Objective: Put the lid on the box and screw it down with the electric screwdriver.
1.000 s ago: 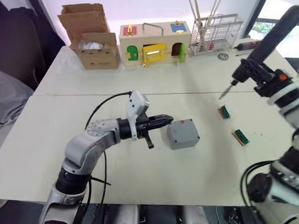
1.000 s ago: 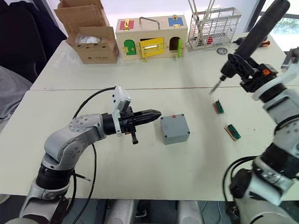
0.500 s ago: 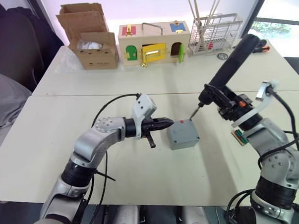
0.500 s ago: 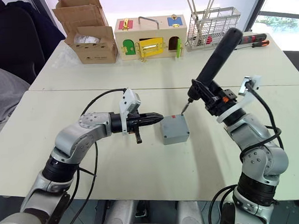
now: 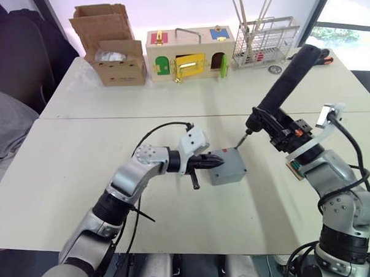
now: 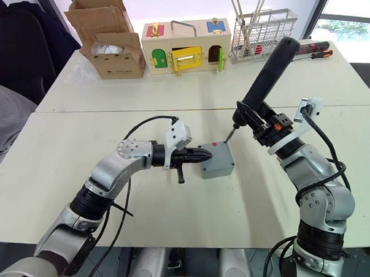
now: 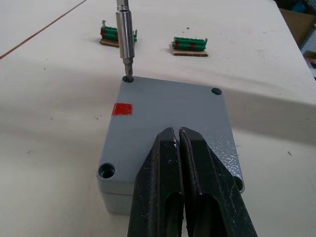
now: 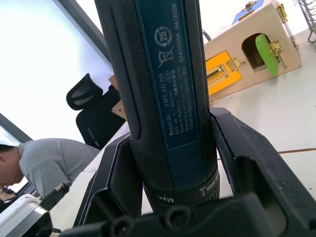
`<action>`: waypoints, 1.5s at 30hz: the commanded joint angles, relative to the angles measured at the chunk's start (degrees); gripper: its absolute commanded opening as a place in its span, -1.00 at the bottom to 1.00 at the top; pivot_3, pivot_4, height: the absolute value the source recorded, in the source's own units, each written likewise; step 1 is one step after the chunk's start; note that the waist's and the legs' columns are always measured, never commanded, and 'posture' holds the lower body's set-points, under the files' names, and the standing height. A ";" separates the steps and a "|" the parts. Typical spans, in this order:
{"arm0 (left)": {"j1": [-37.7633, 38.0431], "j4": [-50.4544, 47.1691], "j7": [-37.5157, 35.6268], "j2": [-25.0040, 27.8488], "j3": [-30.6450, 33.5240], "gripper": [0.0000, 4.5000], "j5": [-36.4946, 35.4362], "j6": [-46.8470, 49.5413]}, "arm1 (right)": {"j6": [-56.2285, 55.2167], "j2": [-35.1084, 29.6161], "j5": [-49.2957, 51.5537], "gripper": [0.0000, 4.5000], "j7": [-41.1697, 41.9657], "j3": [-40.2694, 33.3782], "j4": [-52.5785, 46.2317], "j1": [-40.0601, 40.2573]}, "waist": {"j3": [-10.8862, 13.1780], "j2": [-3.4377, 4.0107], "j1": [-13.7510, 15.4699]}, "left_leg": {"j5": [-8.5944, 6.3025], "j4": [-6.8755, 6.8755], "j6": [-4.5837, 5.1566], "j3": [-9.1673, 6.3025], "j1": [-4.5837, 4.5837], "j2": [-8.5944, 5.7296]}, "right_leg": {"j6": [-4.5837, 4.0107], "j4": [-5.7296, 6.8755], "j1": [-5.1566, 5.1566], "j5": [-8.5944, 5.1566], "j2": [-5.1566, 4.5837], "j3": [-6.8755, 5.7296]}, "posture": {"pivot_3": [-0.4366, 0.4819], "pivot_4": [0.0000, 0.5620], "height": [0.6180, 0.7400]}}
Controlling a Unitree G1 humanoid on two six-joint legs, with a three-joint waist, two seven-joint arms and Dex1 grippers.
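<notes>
The grey box [image 5: 229, 168] stands mid-table with the lid [image 7: 168, 111] seated on it; a small red mark shows on the lid's top. My left gripper [image 5: 215, 163] is shut and empty, its tips [image 7: 178, 131] lying over the lid's edge on the robot's left. Whether they press on it I cannot tell. My right gripper [image 6: 265, 125] is shut on the electric screwdriver [image 5: 288, 82], a thick dark tool tilted up and to the right. Its metal bit [image 7: 126, 47] stands in the lid's far corner hole.
Two green terminal blocks [image 7: 117, 34] [image 7: 190, 44] lie just right of the box. Along the table's far edge stand a cardboard box [image 5: 112, 46], a wooden box with coloured doors [image 5: 190, 52] and a wire rack [image 5: 264, 40]. A seated person [image 8: 44, 158] is off to one side.
The right arm swung in from the right and brought the screwdriver's bit down to the lid's far corner. The left gripper slid right until its tips reached the box.
</notes>
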 commanded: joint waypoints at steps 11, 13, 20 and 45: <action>0.93 0.42 0.00 -0.63 -0.83 -0.96 3.44 0.34 | -7.02 -5.03 -5.94 -0.19 1.93 10.26 -1.31 1.11 | -0.05 -0.08 -0.10 | -0.16 0.00 0.27 0.00 0.04 0.01 | 0.00 0.00 0.01 0.00 0.00 0.00 | -0.05 -0.47 0.82; 1.19 0.92 0.29 -0.21 -1.45 -0.96 4.73 0.32 | -7.43 -5.80 -7.12 -0.19 2.32 12.92 -1.73 1.19 | -0.16 -0.26 -0.11 | -0.16 0.00 0.27 -0.01 0.07 0.02 | 0.00 0.00 0.02 -0.01 0.01 0.00 | -0.05 -0.47 0.82; 2.27 1.97 0.97 0.72 -2.90 -0.96 7.83 0.39 | -9.03 -6.38 -9.70 -0.19 3.02 17.49 -1.19 2.76 | -0.56 -0.92 -0.18 | -0.27 -0.02 0.43 -0.02 0.68 0.09 | -0.11 -0.02 0.53 -0.27 0.01 -0.01 | -0.05 -0.47 0.82; 3.13 2.34 1.60 0.54 -3.61 -0.96 9.68 1.19 | -13.12 -5.37 -15.30 -0.19 4.77 22.69 5.43 7.82 | -2.26 -1.95 -0.26 | -0.53 -0.16 0.30 -0.07 1.06 0.29 | -0.85 -0.01 0.77 -0.77 -0.16 -0.04 | -0.05 -0.47 0.82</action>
